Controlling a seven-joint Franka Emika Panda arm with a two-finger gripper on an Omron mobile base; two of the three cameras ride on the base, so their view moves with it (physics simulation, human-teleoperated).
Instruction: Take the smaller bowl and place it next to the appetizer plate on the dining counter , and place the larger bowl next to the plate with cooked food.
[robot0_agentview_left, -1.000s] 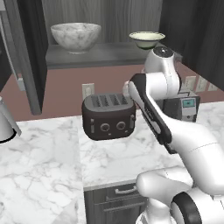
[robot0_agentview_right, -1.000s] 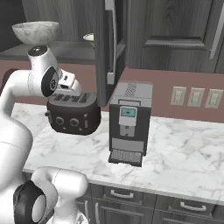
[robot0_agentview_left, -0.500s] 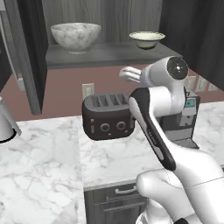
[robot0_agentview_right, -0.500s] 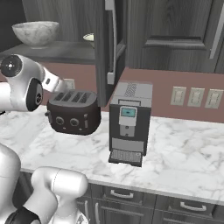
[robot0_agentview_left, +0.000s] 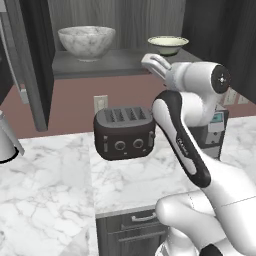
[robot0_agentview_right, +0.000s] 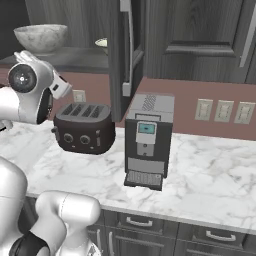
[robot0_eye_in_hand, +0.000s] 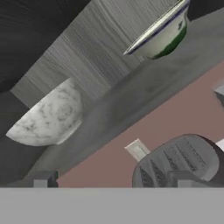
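The smaller bowl (robot0_agentview_left: 168, 44), cream with a dark rim, stands at the right end of an open cabinet shelf (robot0_agentview_left: 120, 62). The larger bowl (robot0_agentview_left: 86, 41), grey-white marbled, stands at the shelf's left end. My gripper (robot0_agentview_left: 150, 61) hovers at the shelf's front edge, just below and left of the smaller bowl, touching nothing. In the hand view the gripper (robot0_eye_in_hand: 113, 179) is open and empty, with the smaller bowl (robot0_eye_in_hand: 162, 30) at upper right and the larger bowl (robot0_eye_in_hand: 48, 116) at left. The appetizer plate, the plate with cooked food and the dining counter are out of view.
A dark toaster (robot0_agentview_left: 125, 132) sits on the marble worktop (robot0_agentview_left: 50, 180) right under my hand. A coffee machine (robot0_agentview_right: 147, 137) stands to its right. Open cabinet doors (robot0_agentview_right: 127, 50) flank the shelf on both sides. A wall outlet (robot0_eye_in_hand: 138, 149) is behind the toaster.
The arm has swung its wrist out to the right and lifted the hand from beside the toaster up to the shelf edge. The gripper stays open and empty.
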